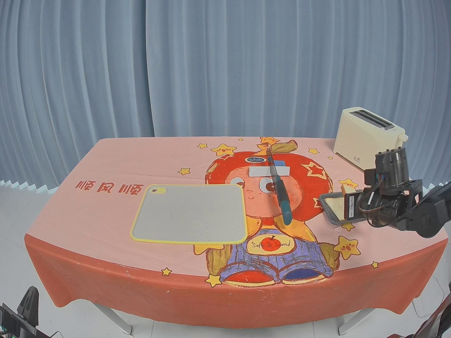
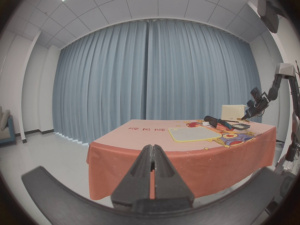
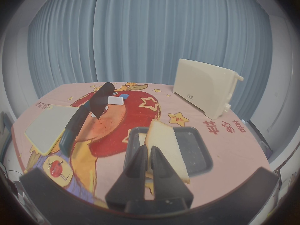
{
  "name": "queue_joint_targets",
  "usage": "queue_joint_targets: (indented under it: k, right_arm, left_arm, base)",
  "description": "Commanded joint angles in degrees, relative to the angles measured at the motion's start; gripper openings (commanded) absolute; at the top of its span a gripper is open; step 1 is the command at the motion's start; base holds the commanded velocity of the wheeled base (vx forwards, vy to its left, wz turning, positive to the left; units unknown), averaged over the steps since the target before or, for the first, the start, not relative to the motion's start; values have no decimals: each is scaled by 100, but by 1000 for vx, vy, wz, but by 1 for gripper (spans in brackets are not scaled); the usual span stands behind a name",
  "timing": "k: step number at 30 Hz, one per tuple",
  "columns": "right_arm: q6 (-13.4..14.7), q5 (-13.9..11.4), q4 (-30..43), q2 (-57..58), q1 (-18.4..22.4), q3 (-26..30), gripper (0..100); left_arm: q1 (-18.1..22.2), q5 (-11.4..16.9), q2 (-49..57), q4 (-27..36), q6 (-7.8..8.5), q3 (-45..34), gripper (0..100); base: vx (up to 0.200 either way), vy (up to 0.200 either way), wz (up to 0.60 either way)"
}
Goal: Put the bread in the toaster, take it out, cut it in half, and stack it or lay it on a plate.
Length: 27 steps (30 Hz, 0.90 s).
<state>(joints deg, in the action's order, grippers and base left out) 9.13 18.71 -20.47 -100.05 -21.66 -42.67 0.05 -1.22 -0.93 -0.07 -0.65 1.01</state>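
My right gripper [image 3: 148, 153] is shut on a slice of bread [image 3: 165, 144], holding it tilted up on its edge over a dark tray [image 3: 200, 164] at the table's right side. A second pale slice [image 3: 142, 138] lies in the tray behind it. In the head view the right gripper [image 1: 352, 198] hangs over the tray [image 1: 329, 214], with a bit of the held bread [image 1: 348, 188] showing. The cream toaster [image 1: 369, 137] stands behind, at the back right. My left gripper [image 2: 153, 150] is shut on nothing, low and off the table's front left corner.
A grey cutting board with a yellow rim [image 1: 190, 213] lies left of the middle. A knife with a teal handle [image 1: 284, 207] lies in the centre, its dark blade end propped on a small white block [image 1: 258, 171]. Pink cloth with an orange front drop covers the table [image 1: 103, 165].
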Motion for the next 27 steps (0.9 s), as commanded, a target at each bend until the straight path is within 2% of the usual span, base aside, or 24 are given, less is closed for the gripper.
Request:
queue_joint_targets:
  k: [1, 3, 18, 19, 27]
  right_arm:
    - [-148, 45, -405, -858, -119, -172, 0]
    - [-315, 62, -651, -1096, -119, -198, 0]
    - [-342, 221, -722, -1201, -216, -145, 0]
    - [-342, 229, -731, -1201, -224, -145, 100]
    - [-333, 229, -739, -929, -295, -172, 100]
  left_arm:
    - [4, -1, 93, -1, -6, -101, 0]
    - [4, -1, 93, -1, -6, -101, 0]
    - [4, -1, 93, -1, 3, -101, 0]
    - [4, -10, 93, -1, -6, -101, 0]
    - [4, -1, 93, -1, 3, -101, 0]
  base:
    - [0, 0, 0]
    - [0, 0, 0]
    - [0, 0, 0]
    - [0, 0, 0]
    - [0, 0, 0]
